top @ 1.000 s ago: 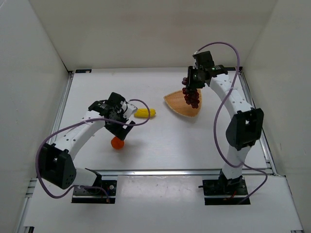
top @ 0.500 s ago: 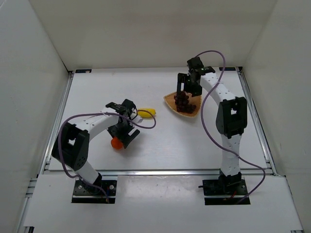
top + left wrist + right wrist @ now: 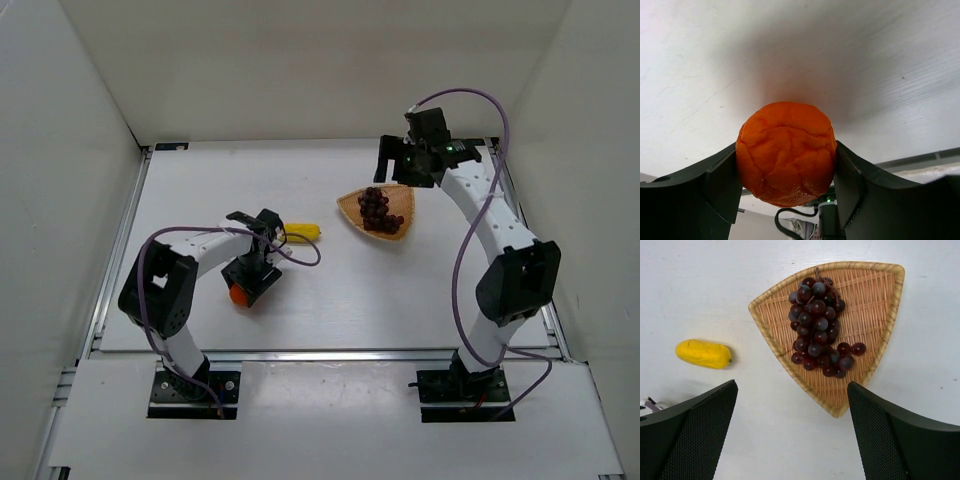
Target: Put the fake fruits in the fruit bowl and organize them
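My left gripper (image 3: 246, 284) is shut on the round orange (image 3: 786, 152); its black fingers (image 3: 722, 186) press both sides of it, low over the table. In the top view the orange (image 3: 238, 295) peeks out under the gripper. The yellow lemon (image 3: 300, 233) lies on the table just beyond it and also shows in the right wrist view as the lemon (image 3: 703, 353). The grape bunch (image 3: 817, 325) rests inside the wicker fruit bowl (image 3: 872, 305). My right gripper (image 3: 791, 387) hangs open above the bowl's far edge, holding nothing. From above, the grapes (image 3: 376, 208) fill the middle of the bowl (image 3: 347, 203).
White walls enclose the table on three sides. Metal rails (image 3: 330, 353) run along the table's edges. A purple cable (image 3: 300, 255) loops from the left arm over the table near the lemon.
My left gripper came down and shut on the orange. My right gripper lowered the grapes into the bowl, opened, let them go and lifted away.
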Robot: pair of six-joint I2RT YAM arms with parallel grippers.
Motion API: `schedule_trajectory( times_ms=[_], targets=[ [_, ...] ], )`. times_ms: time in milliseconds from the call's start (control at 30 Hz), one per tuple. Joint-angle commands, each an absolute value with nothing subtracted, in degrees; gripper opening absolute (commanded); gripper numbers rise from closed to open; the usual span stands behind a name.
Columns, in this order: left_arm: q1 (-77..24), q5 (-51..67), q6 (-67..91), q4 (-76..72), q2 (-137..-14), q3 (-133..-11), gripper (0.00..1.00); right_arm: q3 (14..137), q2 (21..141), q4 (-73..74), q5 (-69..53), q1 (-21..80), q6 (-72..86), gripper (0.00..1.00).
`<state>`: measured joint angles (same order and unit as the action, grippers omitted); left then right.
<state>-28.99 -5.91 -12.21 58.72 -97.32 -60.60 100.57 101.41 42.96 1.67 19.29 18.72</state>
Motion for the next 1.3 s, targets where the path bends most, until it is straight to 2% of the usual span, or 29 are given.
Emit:
schedule_trajectory(
  times_ms=[0, 233, 267, 467, 600, 767, 900, 933, 1067, 1100, 1200, 1267],
  targets=[
    [-29.2, -7.4, -12.7, 60.6, -96.2, -66.3, 0.21, 97.0, 96.2, 41.6, 3.2, 19.4, 19.5, 0.94],
    [-34.7, -7.4, -16.0, 62.7, -102.6, -91.0, 0.23, 84.0, 83.9, 36.7, 2.4, 15.9, 23.5, 0.96],
    [-36.1, -7.4, -16.5, 61.1, -106.6, -98.3, 0.23, 81.0, 81.8, 35.5, 1.7, 14.5, 23.6, 0.96],
    [-38.6, -3.2, -15.1, 52.1, -124.4, -121.5, 0.23, 73.1, 74.6, 35.0, 1.6, 9.7, 24.4, 0.96],
    [-39.1, -0.7, -12.9, 48.4, -133.8, -132.5, 0.24, 70.6, 72.3, 35.5, 1.6, 6.4, 22.5, 0.96],
    [-40.2, 0.4, -11.3, 40.5, -136.6, -134.1, 0.28, 69.3, 70.8, 36.1, 0.2, 3.4, 19.9, 0.96],
    [-40.7, 1.9, -9.6, 40.0, -138.8, -134.1, 0.31, 69.3, 70.8, 36.7, -0.4, 2.4, 19.2, 0.96],
    [-40.7, 1.9, -9.6, 40.0, -139.3, -134.1, 0.34, 69.9, 71.4, 36.7, -1.0, 2.4, 19.2, 0.96],
    [-40.7, 3.0, -9.6, 39.5, -139.3, -134.6, 0.70, 70.4, 72.0, 36.7, -2.0, 2.4, 18.6, 0.96],
    [-40.7, 3.0, -9.6, 39.5, -139.3, -134.6, 0.83, 70.4, 72.0, 37.2, -2.0, 2.4, 18.6, 0.96],
    [-40.7, 3.0, -9.6, 39.5, -136.9, -132.7, 0.97, 70.4, 72.5, 37.2, -2.6, 2.4, 18.1, 0.96],
    [-40.7, 1.6, -9.6, 39.5, -135.2, -130.7, 1.00, 70.9, 72.5, 37.2, -3.5, 2.4, 18.1, 0.97]
  ],
)
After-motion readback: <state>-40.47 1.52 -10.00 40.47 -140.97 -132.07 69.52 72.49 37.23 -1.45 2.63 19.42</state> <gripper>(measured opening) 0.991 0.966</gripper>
